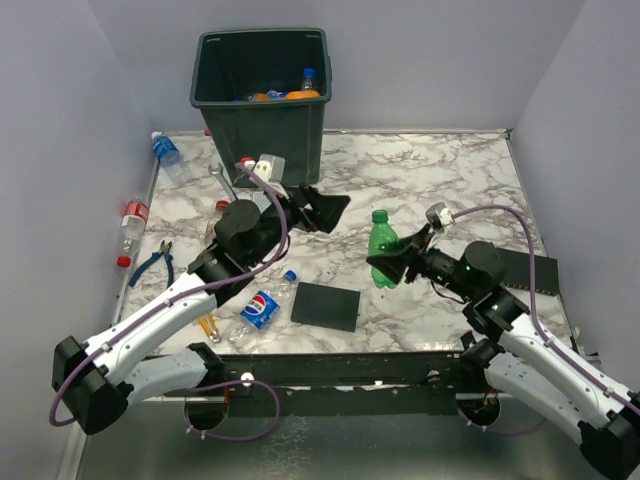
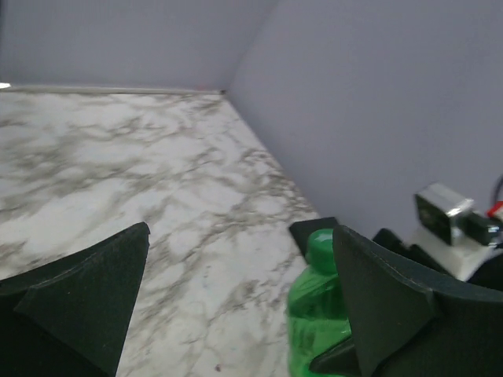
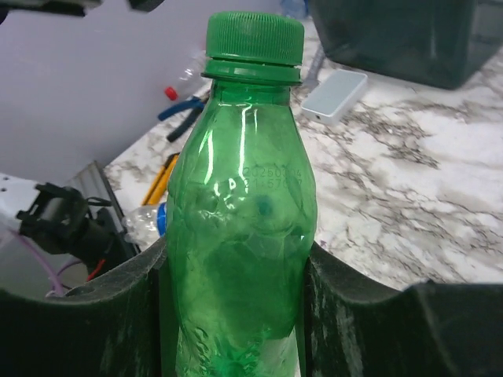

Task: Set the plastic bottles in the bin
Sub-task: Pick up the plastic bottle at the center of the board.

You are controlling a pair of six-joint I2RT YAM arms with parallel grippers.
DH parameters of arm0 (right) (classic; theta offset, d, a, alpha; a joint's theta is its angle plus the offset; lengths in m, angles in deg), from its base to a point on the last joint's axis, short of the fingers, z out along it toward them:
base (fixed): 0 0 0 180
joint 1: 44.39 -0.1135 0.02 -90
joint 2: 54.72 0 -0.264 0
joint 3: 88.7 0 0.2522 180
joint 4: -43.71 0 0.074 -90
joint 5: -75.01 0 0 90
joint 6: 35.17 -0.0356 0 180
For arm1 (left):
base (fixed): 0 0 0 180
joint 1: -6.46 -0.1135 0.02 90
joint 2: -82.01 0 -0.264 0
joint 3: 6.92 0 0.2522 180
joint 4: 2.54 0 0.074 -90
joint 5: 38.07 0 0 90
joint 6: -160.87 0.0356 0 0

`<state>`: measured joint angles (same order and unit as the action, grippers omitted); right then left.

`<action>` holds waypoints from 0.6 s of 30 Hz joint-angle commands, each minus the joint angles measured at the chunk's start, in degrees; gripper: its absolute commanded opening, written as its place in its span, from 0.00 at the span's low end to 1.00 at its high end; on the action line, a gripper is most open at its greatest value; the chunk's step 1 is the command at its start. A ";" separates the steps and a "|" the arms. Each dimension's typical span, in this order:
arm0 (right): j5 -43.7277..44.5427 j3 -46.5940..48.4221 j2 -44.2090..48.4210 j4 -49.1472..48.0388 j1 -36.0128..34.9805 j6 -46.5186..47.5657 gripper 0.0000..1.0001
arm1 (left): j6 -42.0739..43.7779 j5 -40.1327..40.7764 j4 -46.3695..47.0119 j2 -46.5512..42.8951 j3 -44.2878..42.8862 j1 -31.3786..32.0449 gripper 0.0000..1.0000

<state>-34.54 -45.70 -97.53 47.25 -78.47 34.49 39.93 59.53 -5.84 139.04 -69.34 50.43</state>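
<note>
your right pincer (image 1: 392, 262) is clenched on the clear green plastic bottle with the green cap (image 1: 383, 248), holding it upright right of centre over the marbled white bench (image 1: 440, 180). you cannot tell whether its base touches the surface. in the right wrist view the dark fingers (image 3: 118, 314) press against both sides of the bottle's body.

your left pincer (image 1: 322, 210) is released, with the jaws wide apart and nothing between them. it hangs near the middle of the bench, just in front of the tall dark green square plastic bin (image 1: 265, 140).

the bin stands at the far edge, left of centre. inside it you can see an orange-labelled bottle (image 1: 290, 95) and a bottle with a blue cap (image 1: 309, 74).

out on the bench:
- a clear bottle with a blue pepsi label (image 1: 260, 306) lies by the left arm, just beside the flat black square plate (image 1: 326, 305).
- a blue-labelled bottle (image 1: 166, 150) lies at the far left corner, near the bin.
- a red-labelled bottle (image 1: 133, 222) lies along the left edge, with blue-handled pliers (image 1: 153, 264) near it.
</note>
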 commanded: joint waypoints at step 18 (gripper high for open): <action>-4.35 -8.66 11.51 -12.06 -0.35 -4.92 0.26 | -8.94 -40.74 11.66 24.27 -15.62 3.69 0.82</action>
<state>-38.74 -54.60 -85.77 37.74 -78.52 29.96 29.44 21.82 6.31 163.59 -83.61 52.59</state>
